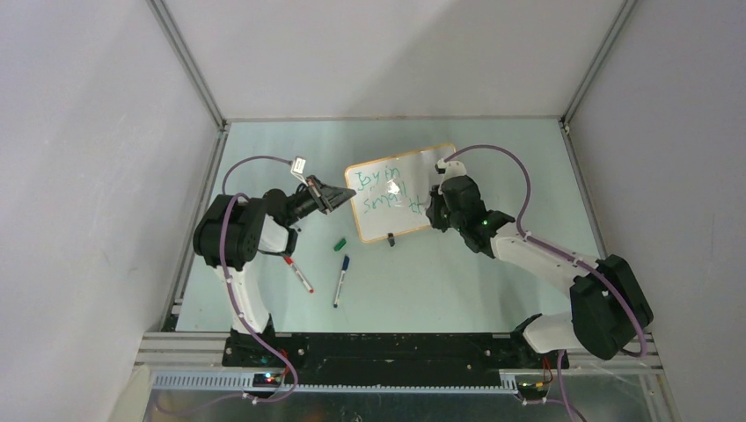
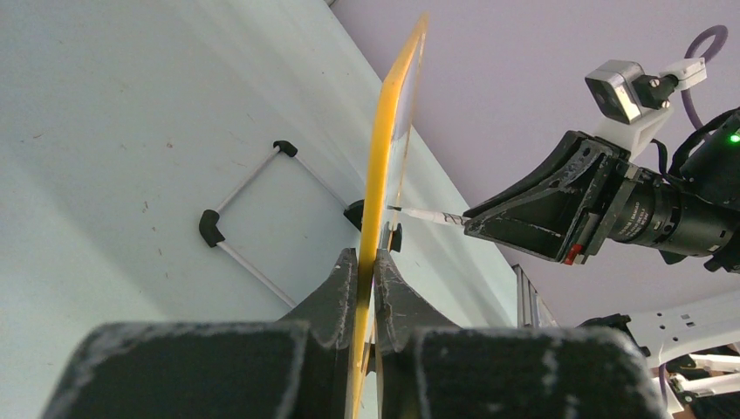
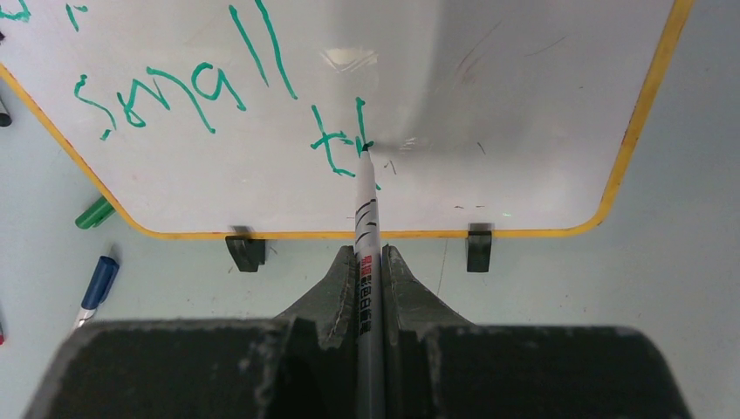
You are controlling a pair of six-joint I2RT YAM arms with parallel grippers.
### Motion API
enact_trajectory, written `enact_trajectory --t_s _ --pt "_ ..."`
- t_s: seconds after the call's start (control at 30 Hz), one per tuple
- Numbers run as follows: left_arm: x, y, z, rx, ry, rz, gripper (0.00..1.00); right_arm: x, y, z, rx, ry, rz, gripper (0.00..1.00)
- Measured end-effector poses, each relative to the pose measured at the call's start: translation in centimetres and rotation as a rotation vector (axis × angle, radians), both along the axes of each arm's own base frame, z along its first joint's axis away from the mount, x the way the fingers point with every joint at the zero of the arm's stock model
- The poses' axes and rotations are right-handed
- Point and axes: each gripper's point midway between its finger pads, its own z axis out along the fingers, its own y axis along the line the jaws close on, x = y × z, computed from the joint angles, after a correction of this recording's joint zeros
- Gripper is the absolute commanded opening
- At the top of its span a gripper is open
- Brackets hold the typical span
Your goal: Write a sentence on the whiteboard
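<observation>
Right gripper point(image 3: 370, 255) is clamped on the marker point(image 3: 366, 196), whose tip touches the board point(image 3: 524, 96). Left gripper point(image 2: 365, 262) pinches the board's edge and steadies it where it stands on the table point(image 1: 457, 290). The sentence point(image 3: 209, 87) reads "Joy in small t" so far, with the next stroke begun. The last word appears unfinished.

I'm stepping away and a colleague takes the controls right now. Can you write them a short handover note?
Left gripper: shut on the whiteboard edge, steadying it on its feet.
Right gripper: shut on the marker, its tip touching the board.
Done: the sentence reads "Joy in small", plus a "t" and one more stroke.
Left: the rest of the last word, then probably lifting the marker away.
Loose on the table: green cap, blue marker, red marker.
</observation>
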Motion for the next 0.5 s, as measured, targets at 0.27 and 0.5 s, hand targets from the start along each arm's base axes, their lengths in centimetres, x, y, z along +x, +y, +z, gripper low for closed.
enact_trajectory --t_s 0.27,0.5 --pt "0.00 0.00 0.00 0.000 0.000 0.000 0.00 0.18 0.12 -0.17 0.000 0.008 0.003 0.00" --pt "-0.04 -0.07 0.01 0.000 -0.001 -0.002 0.00 0.47 -0.19 -0.10 0.003 0.008 -0.013 0.00"
